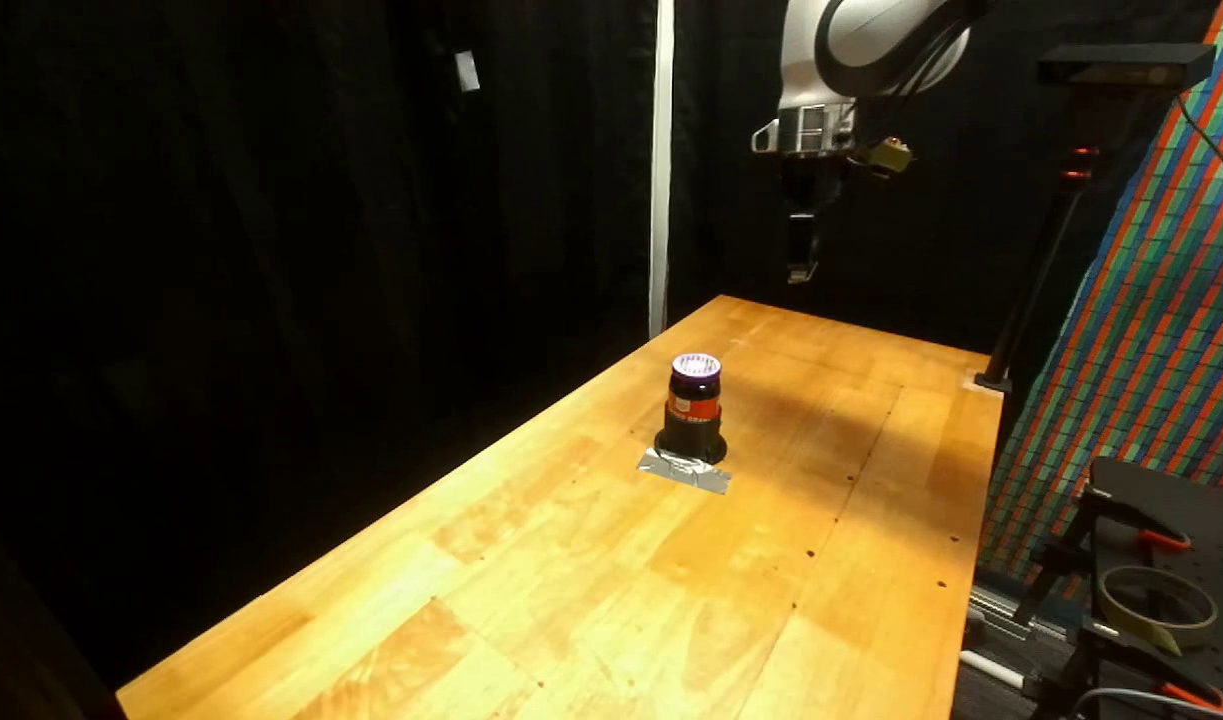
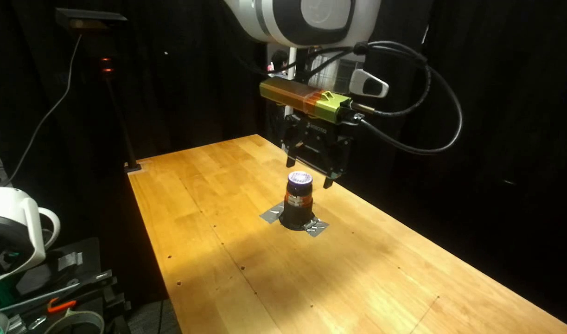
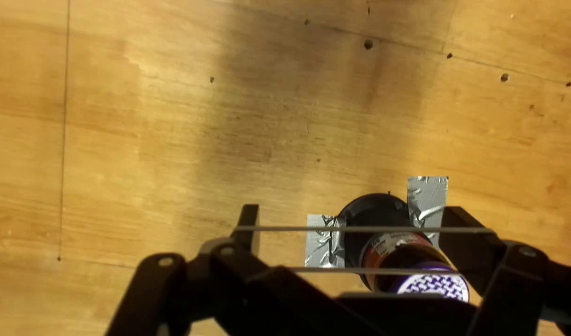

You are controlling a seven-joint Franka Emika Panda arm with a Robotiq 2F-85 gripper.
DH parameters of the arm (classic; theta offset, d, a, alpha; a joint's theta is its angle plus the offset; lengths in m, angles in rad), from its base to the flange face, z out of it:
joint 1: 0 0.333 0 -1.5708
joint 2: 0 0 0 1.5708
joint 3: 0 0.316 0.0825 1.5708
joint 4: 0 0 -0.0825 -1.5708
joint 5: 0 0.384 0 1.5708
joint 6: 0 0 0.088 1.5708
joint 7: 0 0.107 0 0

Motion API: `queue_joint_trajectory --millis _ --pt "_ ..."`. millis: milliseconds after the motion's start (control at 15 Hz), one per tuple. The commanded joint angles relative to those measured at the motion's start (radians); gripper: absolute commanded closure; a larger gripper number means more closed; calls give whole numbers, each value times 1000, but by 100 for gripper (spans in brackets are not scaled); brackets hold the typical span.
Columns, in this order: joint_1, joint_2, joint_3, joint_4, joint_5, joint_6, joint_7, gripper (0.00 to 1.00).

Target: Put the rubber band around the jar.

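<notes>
The jar stands upright in a black taped-down holder on the wooden table. It has a purple-and-white patterned lid and an orange label. It also shows in an exterior view and in the wrist view. My gripper is open above the table, higher than the jar and apart from it. The rubber band is stretched between the two spread fingers as two thin strands; it also shows in an exterior view. In the wrist view the jar appears behind the strands, nearer the right finger. The gripper body hides part of the lid.
Silver tape strips fix the holder to the table. A dark post with a camera stands at a table corner. A dark side cart with a tape roll and clamps stands beside the table. Dark curtains surround it.
</notes>
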Motion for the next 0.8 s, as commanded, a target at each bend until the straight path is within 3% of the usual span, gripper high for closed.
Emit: queue_joint_trajectory --millis 0,400,733 --pt "3 193 42 251 9 -61 97 0" --pt "54 426 84 553 -16 -160 205 0" --pt "94 553 88 709 -15 -207 263 0"
